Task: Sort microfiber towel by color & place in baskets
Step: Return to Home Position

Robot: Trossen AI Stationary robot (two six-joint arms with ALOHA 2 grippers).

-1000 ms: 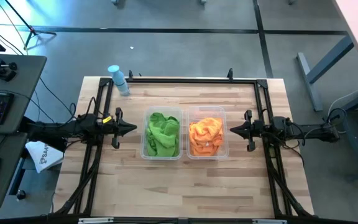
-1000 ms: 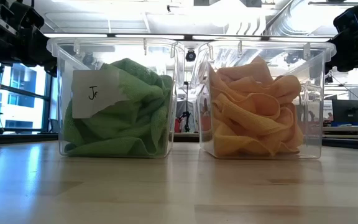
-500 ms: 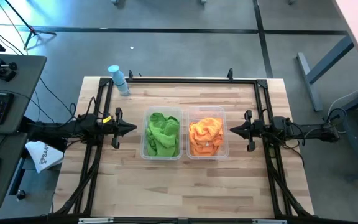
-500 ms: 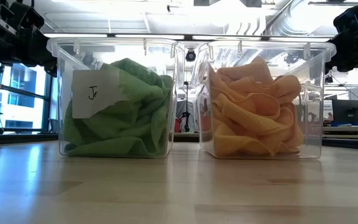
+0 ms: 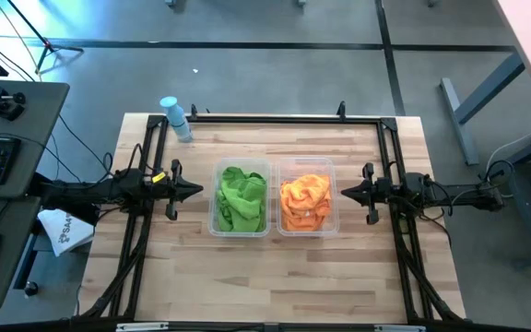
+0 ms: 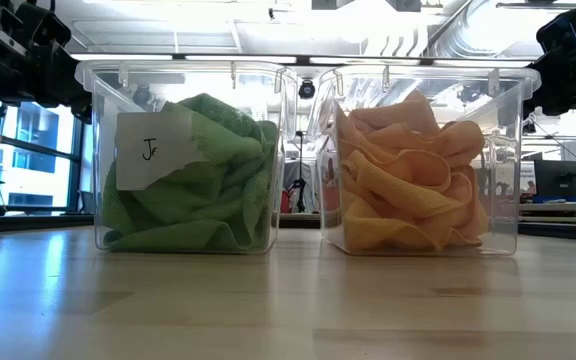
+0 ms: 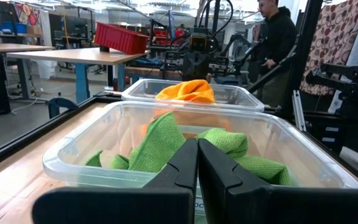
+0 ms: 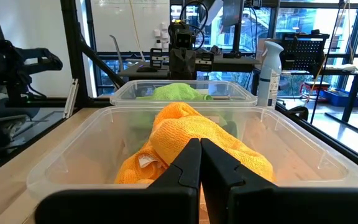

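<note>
Two clear baskets stand side by side at the table's middle. The left basket [image 5: 241, 197] holds crumpled green microfiber towels [image 6: 193, 175]; the right basket [image 5: 307, 197] holds crumpled orange microfiber towels [image 6: 408, 180]. My left gripper [image 5: 195, 191] hovers shut, level, just left of the green basket, fingertips [image 7: 197, 149] pointing at it. My right gripper [image 5: 346, 193] hovers shut, level, just right of the orange basket, fingertips [image 8: 200, 149] pointing at it. Neither holds anything.
A pale-blue spray bottle [image 5: 176, 117] stands at the table's far left corner. A black frame rail [image 5: 265, 118] runs along the far edge and both sides. A white label [image 6: 153, 150] sticks on the green basket's near wall. Bare wood [image 5: 275, 277] lies in front of the baskets.
</note>
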